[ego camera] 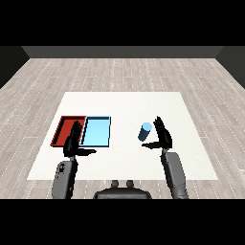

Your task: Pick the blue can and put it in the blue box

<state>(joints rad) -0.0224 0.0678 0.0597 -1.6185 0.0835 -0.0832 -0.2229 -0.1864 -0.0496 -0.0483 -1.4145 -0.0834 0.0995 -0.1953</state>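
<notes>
The blue can (145,131) stands on the white table (124,103), to the right of the two trays and apart from them. It is upright. The right hand (163,136) is just beside the can, on its right side. Its fingers point up and its thumb sticks out low toward the can, so the hand is spread wide and holds nothing yet. The left hand (74,143) is near the front of the red tray (61,130), and its fingers are straight too, with nothing in them. The blue tray (96,131) lies right next to the red one and has nothing inside. I think the grab comes next, and a few things could go wrong. The can could get bumped by the thumb or the fingers and tip over or roll away. If the hand curls round it too high or too low, the can could slip. The trays touch each other, so the can could land in the red one by mistake. I can see no words or labels on anything.
</notes>
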